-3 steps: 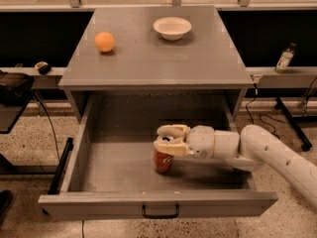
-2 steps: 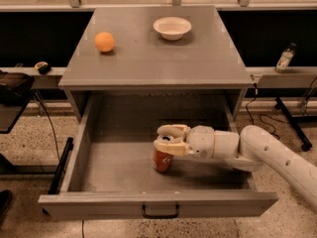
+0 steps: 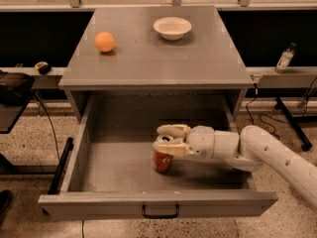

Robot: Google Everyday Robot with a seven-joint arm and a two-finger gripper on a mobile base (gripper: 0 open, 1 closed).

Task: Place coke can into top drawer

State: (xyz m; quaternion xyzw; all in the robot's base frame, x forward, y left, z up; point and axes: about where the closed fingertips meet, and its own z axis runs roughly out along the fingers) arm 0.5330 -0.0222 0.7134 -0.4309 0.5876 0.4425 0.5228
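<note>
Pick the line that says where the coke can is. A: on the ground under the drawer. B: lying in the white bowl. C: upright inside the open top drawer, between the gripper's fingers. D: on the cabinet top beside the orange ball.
C: the coke can stands upright on the floor of the open top drawer, with the gripper opening around its top.

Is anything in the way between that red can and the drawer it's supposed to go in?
Nothing visible. The coke can already stands upright on the floor of the open top drawer, the gripper opening around its top. The orange ball and bowl sit up on the tabletop.
</note>
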